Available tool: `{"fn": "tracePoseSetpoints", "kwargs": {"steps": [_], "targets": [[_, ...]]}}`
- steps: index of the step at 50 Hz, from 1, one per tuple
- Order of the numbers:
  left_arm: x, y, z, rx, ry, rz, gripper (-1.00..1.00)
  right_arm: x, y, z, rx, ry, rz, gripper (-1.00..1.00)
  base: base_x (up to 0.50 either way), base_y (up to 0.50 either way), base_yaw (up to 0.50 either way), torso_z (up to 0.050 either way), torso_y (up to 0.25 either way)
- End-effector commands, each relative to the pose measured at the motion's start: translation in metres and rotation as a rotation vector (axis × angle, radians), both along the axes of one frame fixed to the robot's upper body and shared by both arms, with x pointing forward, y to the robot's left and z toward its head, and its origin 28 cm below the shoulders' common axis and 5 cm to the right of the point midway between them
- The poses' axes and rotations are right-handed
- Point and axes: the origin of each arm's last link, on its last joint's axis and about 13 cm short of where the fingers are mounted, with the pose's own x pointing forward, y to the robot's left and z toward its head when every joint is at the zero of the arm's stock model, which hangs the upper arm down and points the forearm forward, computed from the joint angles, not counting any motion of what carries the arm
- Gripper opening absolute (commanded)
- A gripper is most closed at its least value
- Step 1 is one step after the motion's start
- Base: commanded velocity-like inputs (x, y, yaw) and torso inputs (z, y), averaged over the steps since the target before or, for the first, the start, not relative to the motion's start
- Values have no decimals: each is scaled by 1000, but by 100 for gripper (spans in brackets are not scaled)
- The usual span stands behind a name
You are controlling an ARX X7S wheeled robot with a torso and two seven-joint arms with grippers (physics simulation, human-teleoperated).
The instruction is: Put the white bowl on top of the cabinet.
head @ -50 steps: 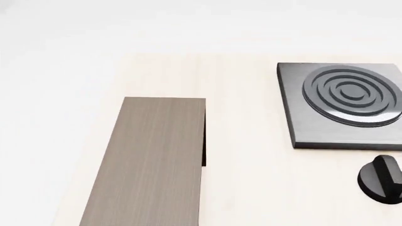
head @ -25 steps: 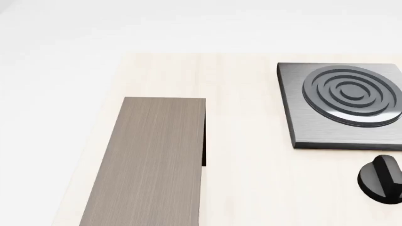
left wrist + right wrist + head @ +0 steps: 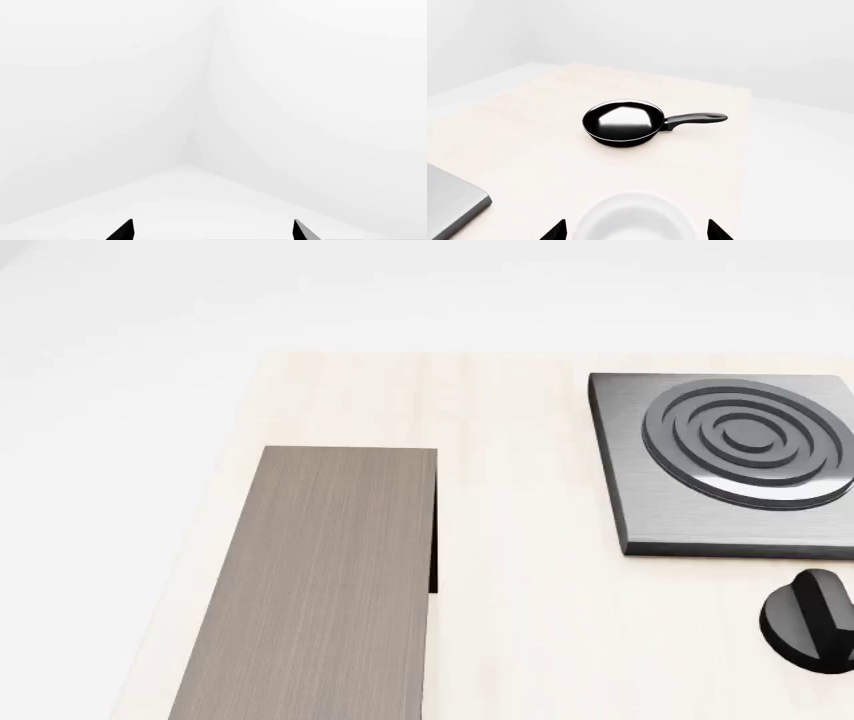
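White bowl [image 3: 635,217] between wide right claw [image 3: 635,231] tips; frying pan [image 3: 624,122] beyond; left claw [image 3: 212,231] wide.

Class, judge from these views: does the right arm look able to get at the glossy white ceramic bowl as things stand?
Probably yes. The glossy white ceramic bowl sits between the right hand's open fingertips, nothing between them; the black frying pan stands apart, beyond it.

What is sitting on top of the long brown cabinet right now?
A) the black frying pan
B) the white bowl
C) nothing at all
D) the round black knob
C: in the head view the cabinet shows a bare flat top, while the right wrist view shows the white bowl and the black frying pan on the light tabletop, and the knob sits beside the stove plate.
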Motion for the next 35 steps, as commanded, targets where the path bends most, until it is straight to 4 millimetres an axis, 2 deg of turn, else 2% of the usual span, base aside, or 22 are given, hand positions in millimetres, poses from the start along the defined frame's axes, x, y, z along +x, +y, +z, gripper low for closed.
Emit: {"fn": "tracePoseSetpoints", "kwargs": {"steps": [1,20,35], "targets": [[0,0,-1,0,3,0,100,-1,-4,-2,-20,7,-52,100,0,0,0,0,0],[0,0,-1,1,3,0,100,-4,-12,-12,-6,33,-97,100,0,0,0,0,0],[0,0,-1,3,4,0,100,-8,-23,-24,145,-39,-92,100,0,0,0,0,0]]}}
